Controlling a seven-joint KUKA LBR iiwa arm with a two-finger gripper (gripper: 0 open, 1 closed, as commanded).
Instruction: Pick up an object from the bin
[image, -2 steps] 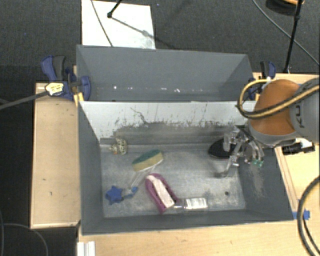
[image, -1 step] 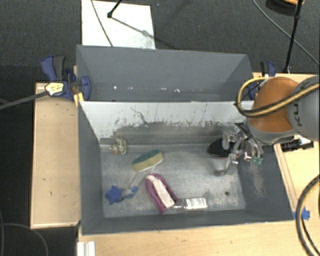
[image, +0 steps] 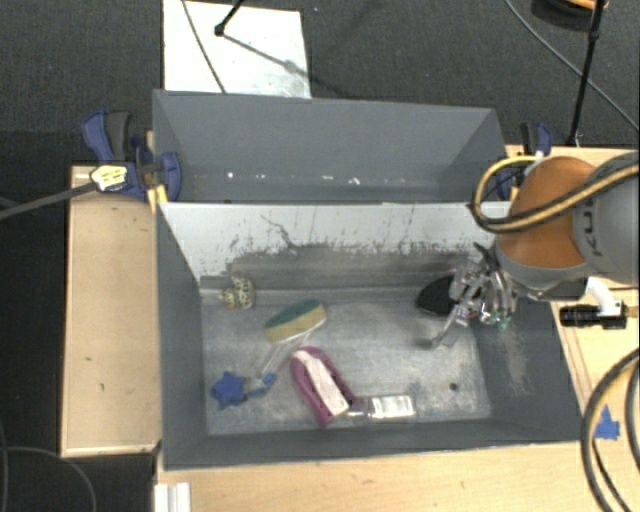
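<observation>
1. Grey sheet metal makes up the bin (image: 330, 150), seen from above with its tall back wall at the top and its scuffed, scratched floor below
2. The arm, with its orange cover (image: 545, 215) and looped cables, is seen leaning in over the right rim, and the gripper (image: 458, 322) is held low in the right half of the bin, close to the floor
3. Whether the gripper is spread apart or drawn together cannot be told from this angle
4. A black rounded object (image: 435, 295) is found just beside the gripper, on its left, near the foot of the back wall; whether the two are touching cannot be told
5. A yellow sponge with a green face (image: 295, 320) is laid slantwise near the middle of the floor, well apart from the gripper
6. A pink and white oblong item (image: 320, 385) is set in front of the sponge, with a small clear packet (image: 390, 405) just beside its right end, near the front wall
7. A small blue thing (image: 230, 390) is placed in the front left corner, and a small brass-coloured piece (image: 238, 293) is lodged at the back left, against the wall
</observation>
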